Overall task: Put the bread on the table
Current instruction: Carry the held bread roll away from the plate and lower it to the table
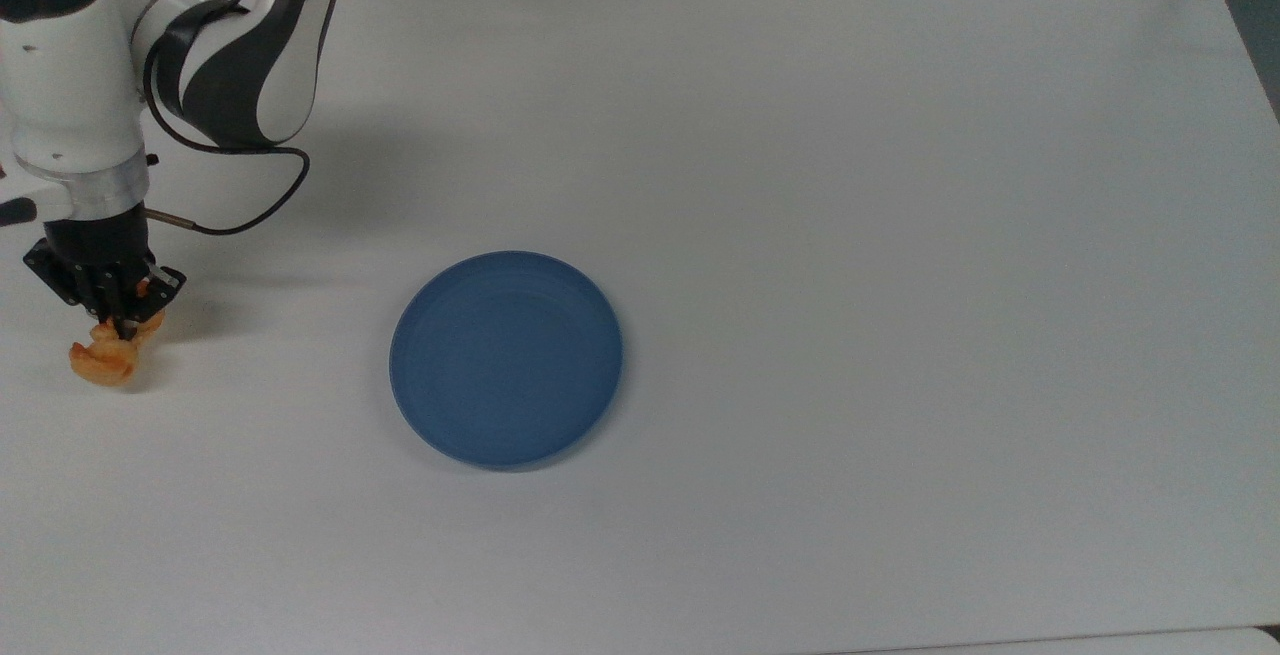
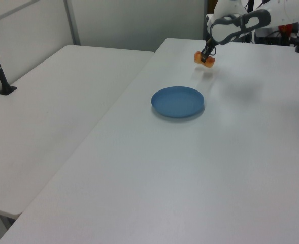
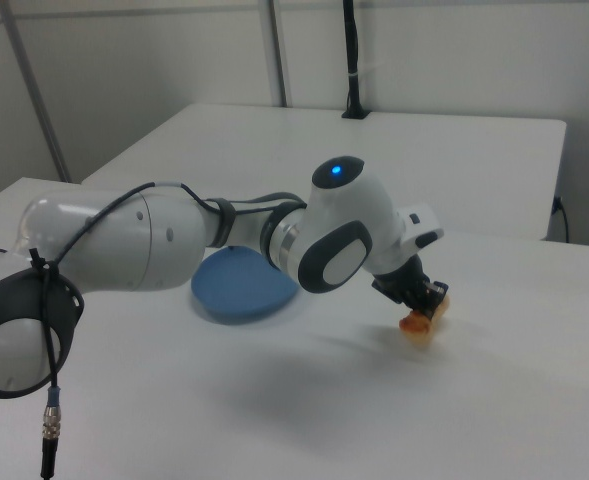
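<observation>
At the top view's far left my claw is clenched on the bread, which hangs from my fingertips just over the table; I cannot tell whether it touches. To the top view's right, well apart, lies the blue plate. In the right view the bread hangs under my claw.

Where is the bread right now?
The bread is in the gripper at the top view's far left, just over the table, well left of the plate.
</observation>
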You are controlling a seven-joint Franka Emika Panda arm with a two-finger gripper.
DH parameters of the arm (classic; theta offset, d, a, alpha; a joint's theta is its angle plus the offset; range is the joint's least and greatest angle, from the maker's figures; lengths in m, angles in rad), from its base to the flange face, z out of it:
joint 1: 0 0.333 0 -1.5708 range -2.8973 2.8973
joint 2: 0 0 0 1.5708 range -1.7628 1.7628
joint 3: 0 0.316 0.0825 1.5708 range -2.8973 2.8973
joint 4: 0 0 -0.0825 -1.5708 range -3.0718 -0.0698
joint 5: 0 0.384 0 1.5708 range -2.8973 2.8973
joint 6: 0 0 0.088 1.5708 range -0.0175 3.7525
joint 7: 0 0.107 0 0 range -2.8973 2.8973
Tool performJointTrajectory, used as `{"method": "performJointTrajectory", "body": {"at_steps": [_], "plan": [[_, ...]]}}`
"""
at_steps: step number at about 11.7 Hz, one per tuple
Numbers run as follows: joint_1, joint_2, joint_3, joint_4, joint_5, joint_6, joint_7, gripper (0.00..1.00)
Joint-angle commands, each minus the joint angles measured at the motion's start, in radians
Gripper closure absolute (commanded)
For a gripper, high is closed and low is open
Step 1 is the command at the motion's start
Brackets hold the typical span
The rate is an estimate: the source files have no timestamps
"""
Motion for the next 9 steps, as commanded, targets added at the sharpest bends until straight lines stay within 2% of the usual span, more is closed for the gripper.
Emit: {"method": "performJointTrajectory", "body": {"at_steps": [1, 3, 6, 7, 9], "plan": [[0.0, 0.048, 0.003, 0.028, 0.022, 0.04, -0.021, 0.82], [0.0, 0.048, 0.003, 0.027, 0.024, 0.051, -0.02, 0.65], [0.0, 0.048, 0.003, 0.025, 0.025, 0.053, 0.022, 0.07], [0.0, 0.048, 0.002, 0.025, 0.024, 0.053, 0.022, 0.0], [-0.003, 0.042, -0.003, 0.022, 0.025, 0.053, 0.023, 0.0]]}}
